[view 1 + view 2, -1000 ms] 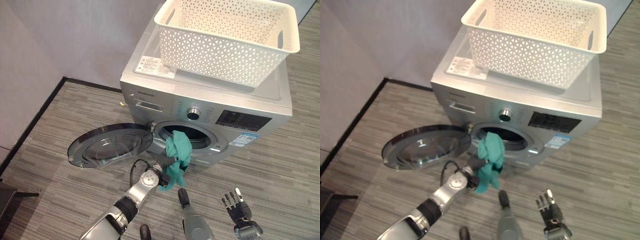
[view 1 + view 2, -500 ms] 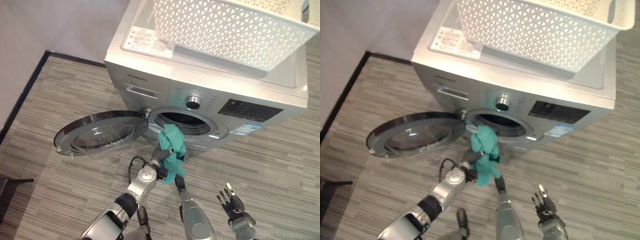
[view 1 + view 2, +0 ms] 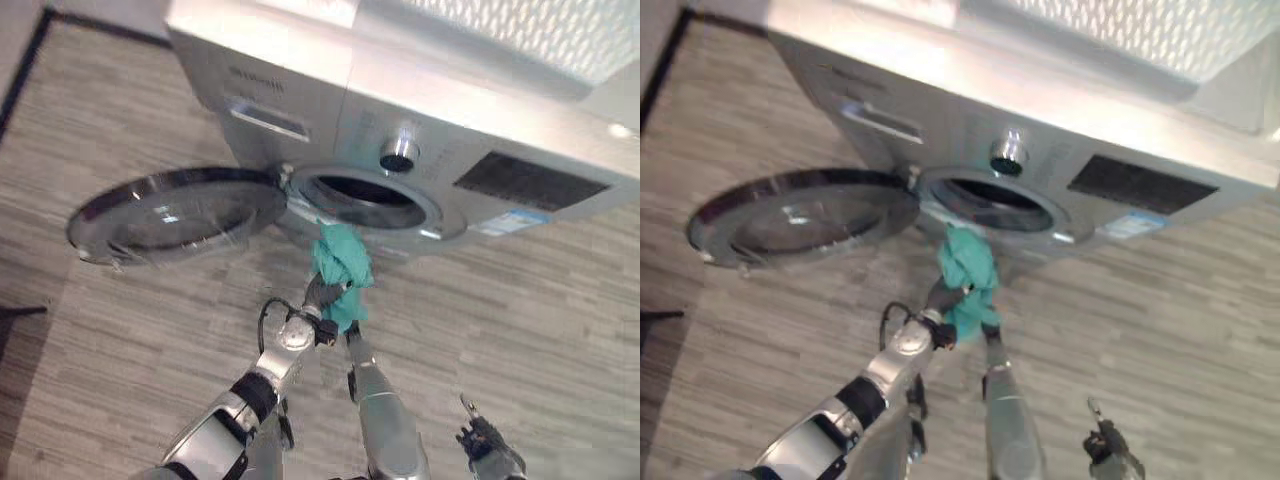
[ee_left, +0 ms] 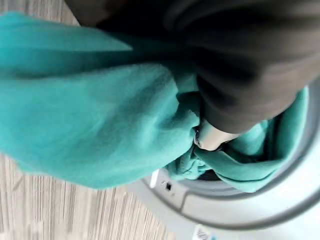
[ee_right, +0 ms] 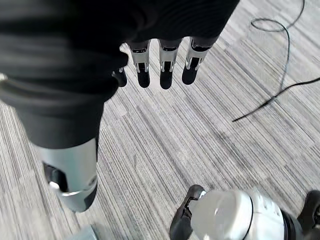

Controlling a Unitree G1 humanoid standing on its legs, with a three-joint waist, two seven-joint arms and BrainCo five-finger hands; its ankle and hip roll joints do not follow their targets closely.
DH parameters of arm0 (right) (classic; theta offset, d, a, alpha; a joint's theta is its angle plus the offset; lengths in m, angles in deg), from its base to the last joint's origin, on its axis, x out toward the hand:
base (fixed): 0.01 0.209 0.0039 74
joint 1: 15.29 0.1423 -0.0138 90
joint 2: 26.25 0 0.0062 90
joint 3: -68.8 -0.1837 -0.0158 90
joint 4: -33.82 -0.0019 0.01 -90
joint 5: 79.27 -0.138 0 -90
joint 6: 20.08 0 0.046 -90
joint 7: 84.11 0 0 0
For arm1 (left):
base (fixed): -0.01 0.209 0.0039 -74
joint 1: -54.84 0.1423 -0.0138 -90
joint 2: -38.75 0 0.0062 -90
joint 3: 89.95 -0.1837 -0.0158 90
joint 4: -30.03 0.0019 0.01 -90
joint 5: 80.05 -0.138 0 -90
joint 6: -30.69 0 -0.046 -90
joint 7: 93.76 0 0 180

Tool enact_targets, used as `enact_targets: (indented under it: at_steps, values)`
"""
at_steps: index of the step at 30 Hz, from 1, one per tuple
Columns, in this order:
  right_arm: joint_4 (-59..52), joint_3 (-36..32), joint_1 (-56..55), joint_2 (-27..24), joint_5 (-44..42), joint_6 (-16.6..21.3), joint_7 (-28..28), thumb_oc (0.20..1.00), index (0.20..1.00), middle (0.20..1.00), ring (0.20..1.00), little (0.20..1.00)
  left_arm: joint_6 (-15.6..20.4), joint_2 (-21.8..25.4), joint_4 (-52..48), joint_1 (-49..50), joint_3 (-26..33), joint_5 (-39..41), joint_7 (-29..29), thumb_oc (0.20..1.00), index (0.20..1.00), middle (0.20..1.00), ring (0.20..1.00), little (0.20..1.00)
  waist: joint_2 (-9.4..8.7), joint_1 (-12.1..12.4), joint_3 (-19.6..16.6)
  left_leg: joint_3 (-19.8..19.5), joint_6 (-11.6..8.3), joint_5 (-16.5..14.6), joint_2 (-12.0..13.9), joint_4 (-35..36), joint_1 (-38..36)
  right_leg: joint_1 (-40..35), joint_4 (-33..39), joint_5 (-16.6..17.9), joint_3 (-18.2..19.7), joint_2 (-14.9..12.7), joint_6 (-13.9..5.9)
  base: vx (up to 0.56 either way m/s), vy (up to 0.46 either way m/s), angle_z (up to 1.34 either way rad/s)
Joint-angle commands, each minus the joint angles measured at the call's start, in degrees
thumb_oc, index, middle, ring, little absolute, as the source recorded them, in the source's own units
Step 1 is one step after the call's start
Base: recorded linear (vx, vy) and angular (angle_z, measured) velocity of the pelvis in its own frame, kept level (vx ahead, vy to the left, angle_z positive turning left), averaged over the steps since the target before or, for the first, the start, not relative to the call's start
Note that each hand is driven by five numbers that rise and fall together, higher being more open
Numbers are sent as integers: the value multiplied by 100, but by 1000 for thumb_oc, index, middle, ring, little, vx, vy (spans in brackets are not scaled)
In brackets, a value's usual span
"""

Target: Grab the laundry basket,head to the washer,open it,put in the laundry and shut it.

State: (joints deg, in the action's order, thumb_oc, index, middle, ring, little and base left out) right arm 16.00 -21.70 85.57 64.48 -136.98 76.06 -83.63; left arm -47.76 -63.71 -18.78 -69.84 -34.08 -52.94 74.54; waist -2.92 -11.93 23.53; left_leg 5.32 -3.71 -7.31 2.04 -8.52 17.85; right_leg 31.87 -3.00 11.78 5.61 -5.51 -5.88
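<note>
Below the washer point(image 3: 420, 120) opening, left hand point(image 3: 318, 295) clutches teal cloth point(image 3: 340, 265).

Grey wood-grain plank flooring point(image 3: 560, 300) spreads out below, edged by a dark baseboard strip point(image 3: 22, 62).

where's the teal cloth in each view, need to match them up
Left eye view: teal cloth hangs mid-picture, just below the washer's open porthole, gripped by the left hand.
Right eye view: cloth mid-picture, again under the porthole.
Left wrist view: cloth bunched right before the camera.
Right wrist view: not in it, just striped floor.
Shared landmark: the porthole ring.
</note>
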Motion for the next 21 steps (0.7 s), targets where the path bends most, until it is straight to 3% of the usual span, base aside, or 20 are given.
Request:
enact_targets:
  at_steps: [1, 12, 14, 15, 21]
  values:
    - [-67, 332, -294, -143, -127, 240, -104, 1000, 1000, 1000, 1000, 1000, 534, -464, 95, -512, 190, 82, -247, 200, 200, 200, 200, 200, 5, -90, -420, -182, 142, -708, 65, -1152, 515, 487, -821, -864, -214, 72, -142, -102, -94, 4]
    - [-681, 955, -58, -200, 76, 504, 13, 1000, 1000, 1000, 1000, 1000, 624, -330, 909, -2074, 822, 179, -719, 200, 200, 200, 200, 200, -130, -415, -438, -311, 27, -823, 283, -1587, 1370, 1532, -1346, -1005, -331, 276, -78, -23, -64, 3]
    - [-844, 1035, -79, -235, 71, 558, 32, 1000, 1000, 1000, 1000, 1000, 647, -254, 1020, -2394, 908, 221, -793, 200, 200, 200, 200, 200, -175, -497, -417, -316, -18, -844, 358, -1665, 1502, 1690, -1411, -1031, -339, 340, -54, 36, -49, -5]
    - [-936, 1066, -113, -255, 63, 585, 28, 1000, 1000, 1000, 1000, 1000, 658, -222, 1073, -2554, 961, 272, -829, 200, 200, 200, 200, 200, -129, -483, -394, -352, -33, -1021, 463, -1725, 1496, 1719, -1523, -1203, -372, 436, -78, 79, -45, -11]
    - [-1249, 1233, -90, -285, 17, 738, 13, 1000, 1000, 1000, 1000, 1000, 744, 192, 1456, -3648, 1357, 664, -991, 200, 200, 200, 200, 200, -262, -688, -384, -371, -59, -1152, 699, -2003, 1952, 2231, -1644, -1205, -392, 672, -37, 13, -73, -15]
